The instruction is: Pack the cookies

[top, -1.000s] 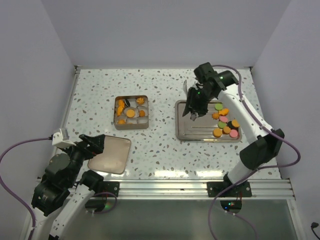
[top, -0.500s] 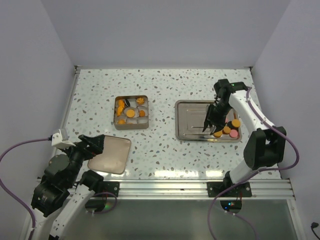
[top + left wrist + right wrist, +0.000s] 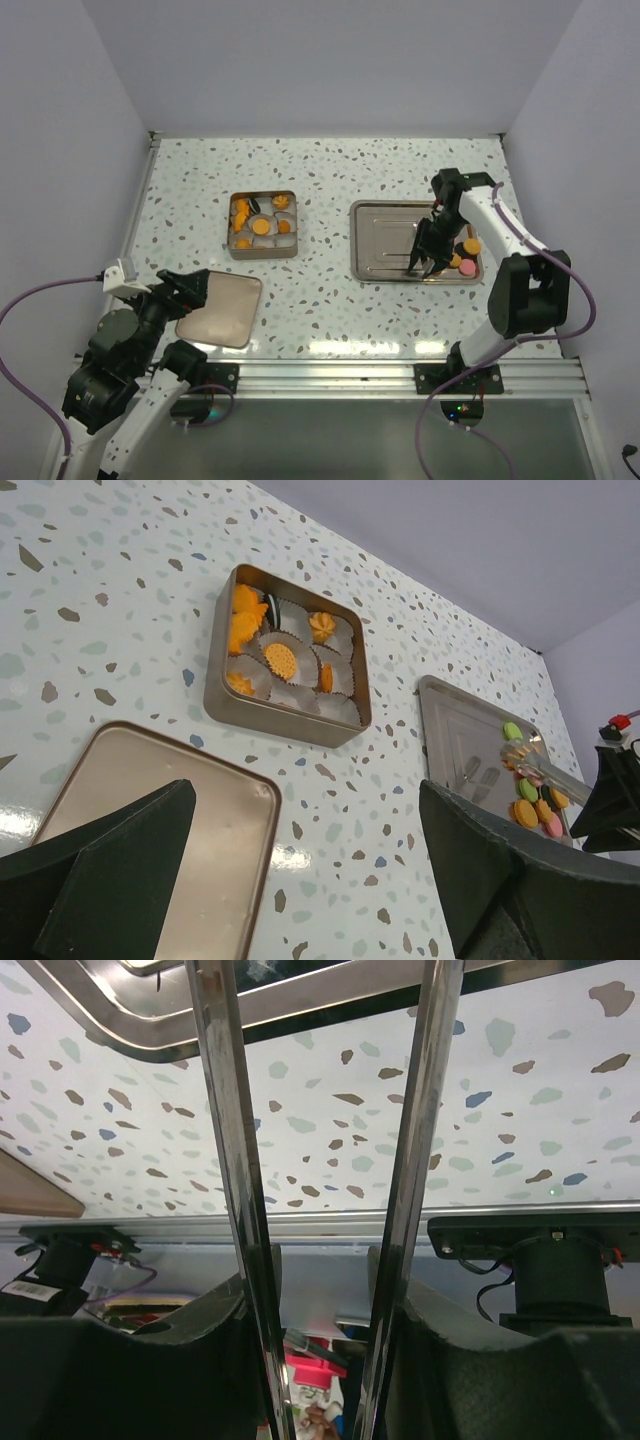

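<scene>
From above I see the right claw low over the right half of the steel tray, just beside the loose cookies, orange and pink, that lie along the tray's right side; more cookies sit in the square tin further left on the speckled table; the left claw hangs at the near left, at the edge of a copper-coloured lid that lies flat, apart from the tin. On my left wrist camera the two dark fingers are spread wide with nothing between them, the lid below; the tin holds orange cookies and one dark one in white paper cups; across the table a pair of metal tongs reaches over the tray's green, orange and pink cookies. On my right wrist camera the claw's fingers are clamped around the tongs, whose two arms stand apart; their tips run past the top edge, so I cannot tell whether they hold a cookie.
</scene>
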Robot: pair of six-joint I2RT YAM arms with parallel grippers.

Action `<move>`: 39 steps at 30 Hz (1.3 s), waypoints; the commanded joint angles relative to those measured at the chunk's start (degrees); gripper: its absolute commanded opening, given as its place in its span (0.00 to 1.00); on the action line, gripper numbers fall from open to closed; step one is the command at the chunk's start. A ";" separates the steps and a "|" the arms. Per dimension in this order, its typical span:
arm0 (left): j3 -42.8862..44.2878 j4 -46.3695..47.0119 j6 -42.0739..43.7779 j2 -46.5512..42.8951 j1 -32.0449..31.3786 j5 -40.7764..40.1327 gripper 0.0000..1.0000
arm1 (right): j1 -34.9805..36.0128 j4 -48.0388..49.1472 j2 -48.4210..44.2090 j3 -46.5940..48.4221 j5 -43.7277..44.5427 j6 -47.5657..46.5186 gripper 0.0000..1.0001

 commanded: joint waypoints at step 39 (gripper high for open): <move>0.13 1.88 0.57 0.23 -0.33 -1.11 1.00 | -4.96 2.67 2.31 0.38 -3.49 -2.23 0.19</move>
